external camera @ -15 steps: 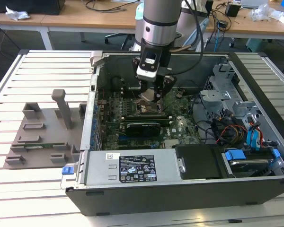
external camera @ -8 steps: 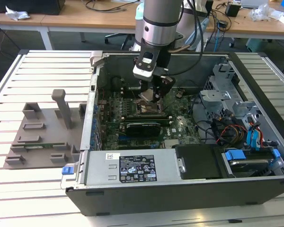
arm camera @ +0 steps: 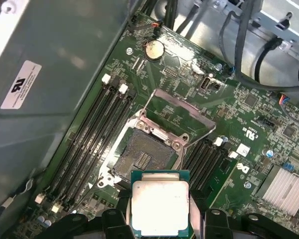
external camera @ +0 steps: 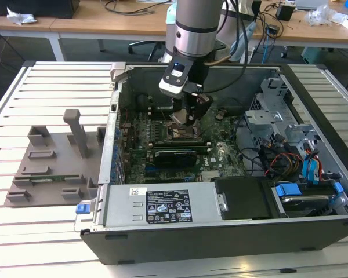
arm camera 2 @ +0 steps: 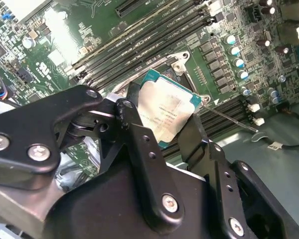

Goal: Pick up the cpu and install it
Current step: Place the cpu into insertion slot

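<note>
My gripper reaches down into the open computer case, over the green motherboard. It is shut on the cpu, a flat square chip with a silvery top and a green rim, also seen as the cpu between black fingers. The chip hangs a little above the board, just beside the bare socket. The socket's metal load frame stands flipped open on its far side. In the exterior view the chip itself is partly hidden by the gripper.
Dark memory slots run beside the socket. A coin battery and a finned heat sink sit on the board. The power supply, a drive cage with cables and a grey fixture block surround the work area.
</note>
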{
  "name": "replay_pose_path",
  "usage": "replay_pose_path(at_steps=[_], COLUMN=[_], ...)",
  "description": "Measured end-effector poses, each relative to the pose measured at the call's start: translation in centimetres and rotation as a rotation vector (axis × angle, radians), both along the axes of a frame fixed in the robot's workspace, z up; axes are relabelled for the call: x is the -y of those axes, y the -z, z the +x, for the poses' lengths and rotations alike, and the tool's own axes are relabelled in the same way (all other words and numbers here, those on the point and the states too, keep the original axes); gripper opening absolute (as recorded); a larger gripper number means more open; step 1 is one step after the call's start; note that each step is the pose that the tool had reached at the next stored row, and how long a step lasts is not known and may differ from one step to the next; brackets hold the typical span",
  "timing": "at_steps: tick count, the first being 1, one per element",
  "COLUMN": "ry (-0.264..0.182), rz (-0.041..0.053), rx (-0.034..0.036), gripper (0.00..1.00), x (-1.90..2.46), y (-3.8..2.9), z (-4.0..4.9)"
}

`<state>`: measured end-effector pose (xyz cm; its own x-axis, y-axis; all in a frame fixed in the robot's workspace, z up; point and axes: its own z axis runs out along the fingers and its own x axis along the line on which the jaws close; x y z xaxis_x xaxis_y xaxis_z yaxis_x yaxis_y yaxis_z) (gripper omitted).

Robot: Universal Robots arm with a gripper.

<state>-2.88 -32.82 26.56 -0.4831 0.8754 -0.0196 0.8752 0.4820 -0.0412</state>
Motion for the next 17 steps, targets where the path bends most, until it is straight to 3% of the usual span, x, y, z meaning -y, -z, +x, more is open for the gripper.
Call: replay_pose_path(at_steps=[17], ry=[0.15], rz=[0.0001], rx=[0.0], gripper=[0.55], x=[0.0], y=[0.06], z=[0.0])
